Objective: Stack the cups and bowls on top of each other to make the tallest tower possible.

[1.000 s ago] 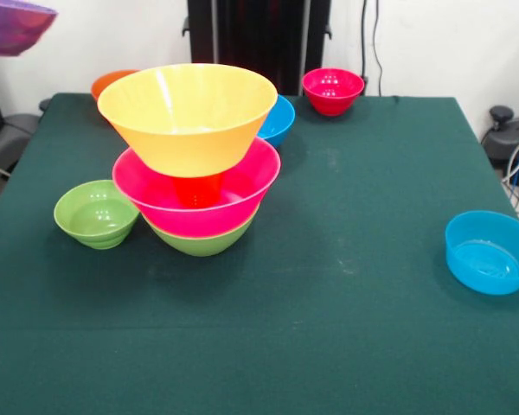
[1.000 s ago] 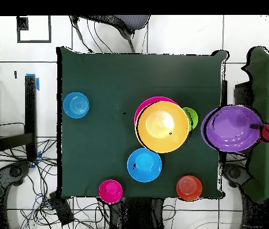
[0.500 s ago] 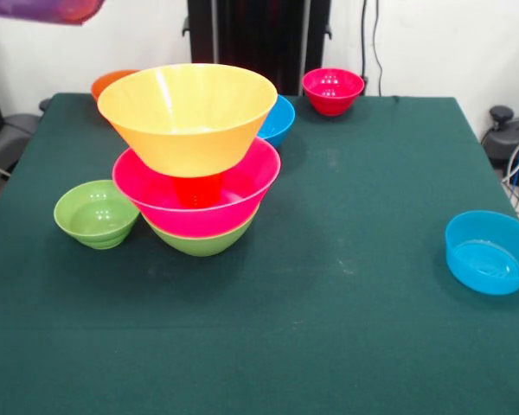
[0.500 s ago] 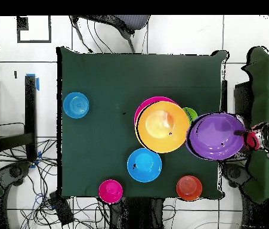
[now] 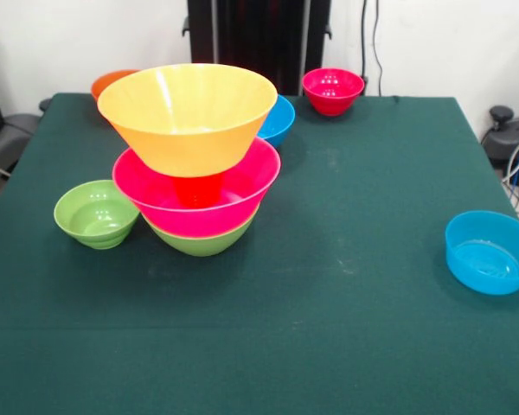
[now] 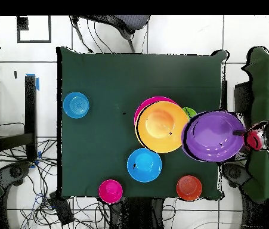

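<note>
Down at the near side of the front view, the green tabletop [image 5: 329,303] is mostly bare. The closest thing is a blue bowl [image 5: 490,252] sitting alone around 4 o'clock by the right edge.

Next back, at about 9 o'clock, is a small green bowl [image 5: 96,213], just beside the tower [image 5: 195,164]. The tower goes like this: a medium green bowl [image 5: 201,238] at the bottom, then the big pink bowl [image 5: 196,201] nested in it. The red cup [image 5: 197,188] shows above the pink bowl's front rim, and the large orange bowl [image 5: 188,114] sits on the cup, well above the pink rim.

Behind the tower at roughly 12 o'clock is a second blue bowl [image 5: 278,121], partly hidden by the big orange one. Along the far edge there's a small orange bowl [image 5: 111,82] at 10 o'clock and a small red bowl [image 5: 332,91] at 12.

Only the overhead view shows the purple bowl [image 6: 214,136]. Its edge overlaps the big orange bowl's 3 o'clock rim, and it covers most of the small green bowl. The red-and-black gripper [image 6: 253,140] is at the purple bowl's 3 o'clock rim. It's gripping the bowl.
</note>
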Robot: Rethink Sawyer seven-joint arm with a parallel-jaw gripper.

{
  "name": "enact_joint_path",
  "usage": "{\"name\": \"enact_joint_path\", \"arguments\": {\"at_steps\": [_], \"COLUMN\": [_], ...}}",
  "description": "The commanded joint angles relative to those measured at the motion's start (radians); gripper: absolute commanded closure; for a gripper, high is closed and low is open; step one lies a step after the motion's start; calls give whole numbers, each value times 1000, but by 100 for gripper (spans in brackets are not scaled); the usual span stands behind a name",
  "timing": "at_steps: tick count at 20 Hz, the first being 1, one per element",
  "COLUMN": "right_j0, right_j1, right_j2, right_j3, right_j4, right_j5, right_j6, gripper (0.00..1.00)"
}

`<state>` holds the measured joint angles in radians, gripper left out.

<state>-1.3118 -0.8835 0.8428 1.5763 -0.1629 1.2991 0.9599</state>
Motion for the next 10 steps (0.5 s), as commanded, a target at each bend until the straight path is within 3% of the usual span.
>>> {"name": "enact_joint_path", "arguments": {"at_steps": [1, 10], "right_j0": [91, 123], "right_j1": [1, 20], "right_j2": [-30, -55], "right_j3": [2, 74], "right_j4": [43, 52], "right_j5": [125, -2], "right_j6": [94, 124], "gripper": [100, 100]}}
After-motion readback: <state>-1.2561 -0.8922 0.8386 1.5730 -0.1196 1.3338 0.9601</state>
